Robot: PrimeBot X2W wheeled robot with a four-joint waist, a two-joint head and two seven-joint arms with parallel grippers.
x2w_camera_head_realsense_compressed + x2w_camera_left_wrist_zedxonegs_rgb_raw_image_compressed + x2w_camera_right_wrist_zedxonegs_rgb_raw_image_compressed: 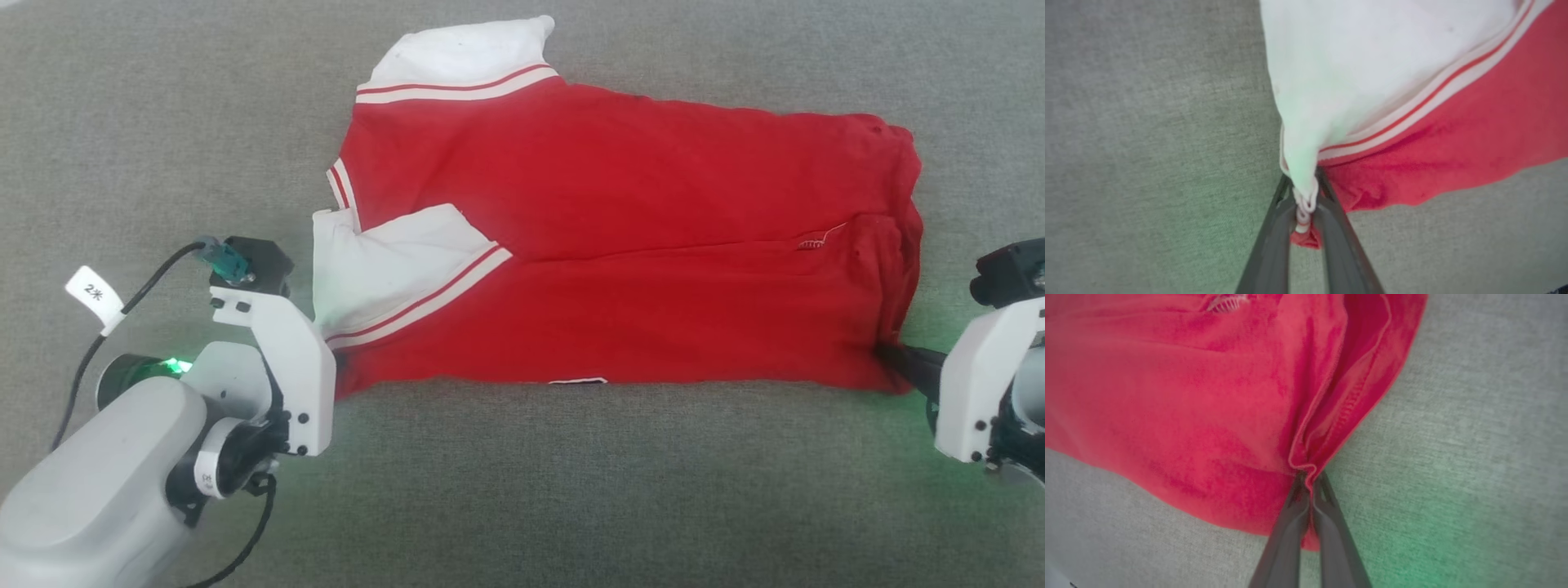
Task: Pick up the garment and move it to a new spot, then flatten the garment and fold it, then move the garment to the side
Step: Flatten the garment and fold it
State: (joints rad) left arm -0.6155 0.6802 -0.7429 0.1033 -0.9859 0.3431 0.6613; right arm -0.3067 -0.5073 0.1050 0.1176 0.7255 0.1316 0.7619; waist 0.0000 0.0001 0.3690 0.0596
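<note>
1. At the red jersey's (620, 245) left near corner, the left gripper (1303, 183) is clamped on a bunched white sleeve (1355, 61) and its striped trim (1425, 98).
2. Across the middle, the jersey lies folded lengthwise, flat on the grey fabric surface (522, 490), sleeves at its left end.
3. At its right near corner, the right gripper (1310, 477) pinches the red hem, fingers closed tight on the cloth.

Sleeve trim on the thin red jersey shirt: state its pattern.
Trim: white, one red stripe; head view.
</note>
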